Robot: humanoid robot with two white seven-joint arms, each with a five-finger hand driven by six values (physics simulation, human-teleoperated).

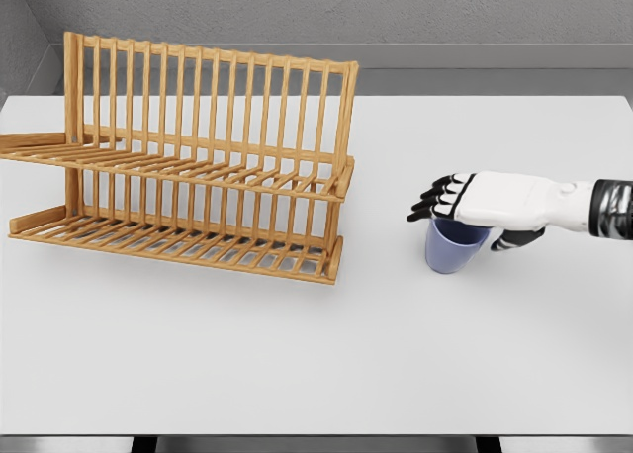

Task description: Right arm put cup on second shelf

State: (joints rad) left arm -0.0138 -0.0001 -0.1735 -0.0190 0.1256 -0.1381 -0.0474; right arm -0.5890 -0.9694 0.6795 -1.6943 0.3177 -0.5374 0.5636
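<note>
hand: right hand (473, 208) comes in from the right edge, palm down over the cup (452, 245), black fingertips (427, 204) reaching left past the rim. Looks still open over the upper part of the cup; thumb stands off to the right of it.
grasp type: top/side grip near the rim to come, I'd judge so the cup's base stays free to set down on slats.
cup: blue, open end up, tilted slightly, on or just above the counter (297, 364). Contact with the surface can't be confirmed.
cup location: right of the rack, well apart from it, not yet on any shelf.
rack: wooden dish rack (198, 156), two slatted tiers plus a slatted back. Upper tier (188, 171) is the likely target; both tiers show nothing on them.
why the gap: clear counter between cup and rack leaves an open path leftward and up.
hidden: cup's rim and far side covered by the palm; thumb mostly out of sight; rack's left end cut by the frame edge.
left arm: not visible.
</note>
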